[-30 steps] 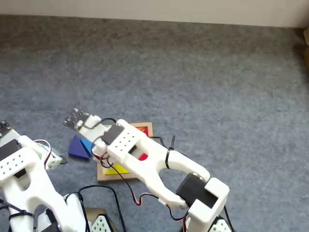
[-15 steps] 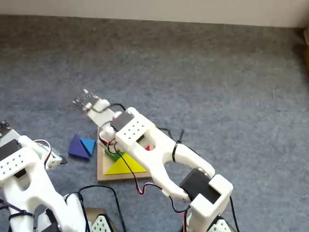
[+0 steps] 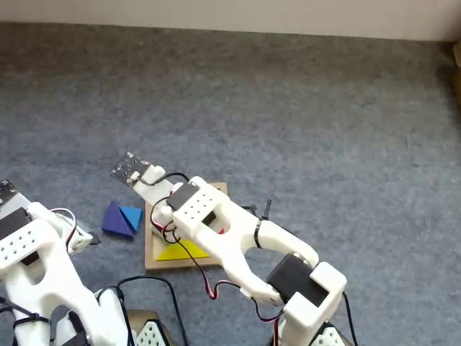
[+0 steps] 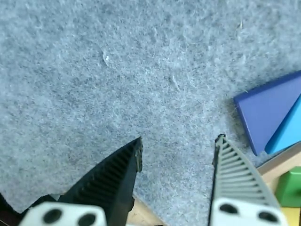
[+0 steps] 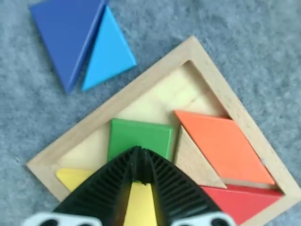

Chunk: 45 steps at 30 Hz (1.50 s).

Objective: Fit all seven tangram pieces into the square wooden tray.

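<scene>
The square wooden tray (image 5: 221,89) lies on the grey carpeted desk (image 3: 302,108), near the front edge in the high view and partly under the right arm, its sides roughly in line with that view's edges. Four coloured pieces show in it. The green square (image 5: 141,136) sits flat with its edges diagonal to the tray walls. The orange parallelogram (image 5: 221,146) has its long axis along the wall it lies beside. The red piece (image 5: 240,202) touches the orange one on the side nearer the arm. The yellow triangle (image 3: 176,251) lies against the front wall, long edge along it. A pale triangular area between green and orange may be bare tray floor or a piece; I cannot tell which. The dark blue triangle (image 5: 66,33) and the light blue triangle (image 5: 108,52) lie outside on the carpet, just left of the tray in the high view. They meet along one long edge, and the light blue one is nearer the tray. The right end effector (image 5: 137,149) has its fingers pressed together with nothing between them, tips over the green square's edge next to the yellow triangle. The left end effector (image 4: 178,141) is spread wide above bare carpet, the dark blue triangle just beyond one fingertip.
</scene>
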Each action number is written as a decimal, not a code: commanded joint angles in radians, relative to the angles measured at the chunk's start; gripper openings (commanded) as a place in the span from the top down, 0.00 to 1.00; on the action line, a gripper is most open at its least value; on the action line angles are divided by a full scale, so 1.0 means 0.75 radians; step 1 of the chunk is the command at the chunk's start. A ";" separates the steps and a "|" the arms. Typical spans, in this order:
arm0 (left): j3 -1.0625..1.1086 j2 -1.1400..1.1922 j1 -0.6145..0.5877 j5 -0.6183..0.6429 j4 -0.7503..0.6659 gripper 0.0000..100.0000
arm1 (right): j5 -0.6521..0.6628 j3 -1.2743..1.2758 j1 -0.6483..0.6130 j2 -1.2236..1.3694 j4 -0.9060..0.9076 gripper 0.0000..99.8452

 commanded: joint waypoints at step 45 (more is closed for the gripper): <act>-0.077 -0.036 -0.269 0.002 -0.006 0.75 | -0.291 -0.969 -0.163 0.654 0.189 0.83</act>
